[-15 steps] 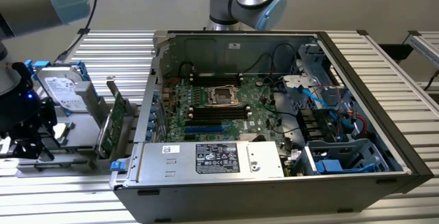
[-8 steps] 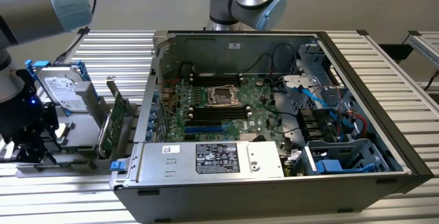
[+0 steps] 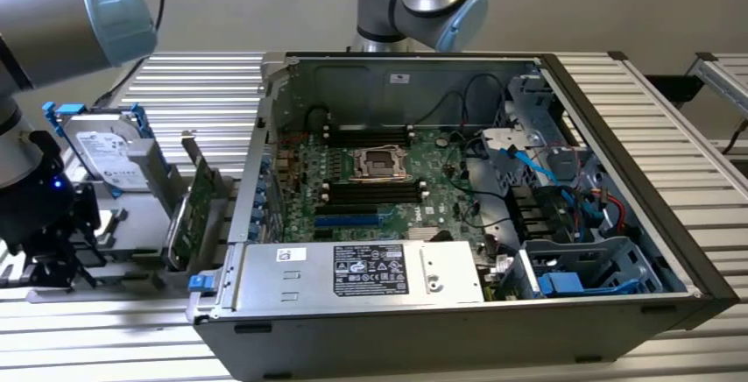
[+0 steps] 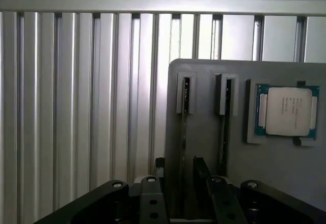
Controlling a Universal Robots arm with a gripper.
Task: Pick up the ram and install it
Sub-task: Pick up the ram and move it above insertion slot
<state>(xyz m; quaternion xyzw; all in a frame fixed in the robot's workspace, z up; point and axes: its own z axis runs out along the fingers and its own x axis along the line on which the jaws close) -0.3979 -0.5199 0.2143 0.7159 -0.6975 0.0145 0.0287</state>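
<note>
Two-finger gripper parted astride ram in tray, exterior view's lower left; off-ctr close cld tilt/jam it

My ribbed metal table carries the open computer case (beside it) and a grey parts holder — both resting flat.

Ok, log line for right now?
pincer: open | holding: nothing | position: over gray fixture tray, slotted side | nearby: CPU on tray
</note>
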